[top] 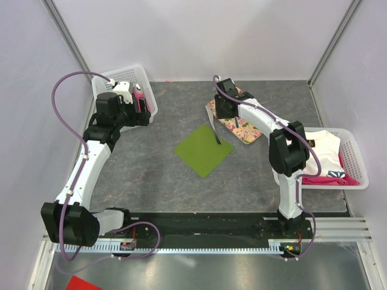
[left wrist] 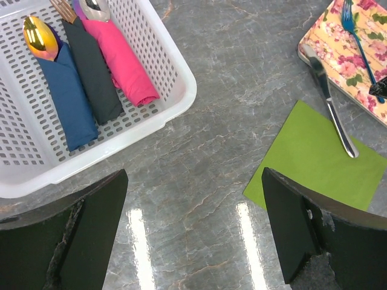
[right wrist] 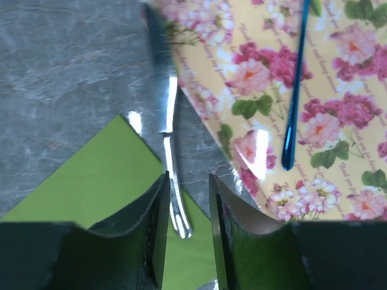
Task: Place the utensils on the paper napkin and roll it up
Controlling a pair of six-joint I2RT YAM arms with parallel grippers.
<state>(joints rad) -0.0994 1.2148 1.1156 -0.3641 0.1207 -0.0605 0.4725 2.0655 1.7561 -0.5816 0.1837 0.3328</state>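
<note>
Between the narrowly parted fingers of our right gripper (right wrist: 188, 187), the slim silvery knife (right wrist: 169, 109) lies with only its handle end on the olive-green paper napkin (right wrist: 91, 181), blade toward 12 o'clock; we should rise straight, not dragging it.

The left arm (top: 81, 175) and right arm (top: 289, 181) are built from white tube-shaped links and bulky black joints. A thin purple cable (top: 53, 96) loops beside each arm. Both bases sit on a black rail (top: 205, 222). The fingers (left wrist: 84, 241) are flat dark plates with chipped edges.
</note>
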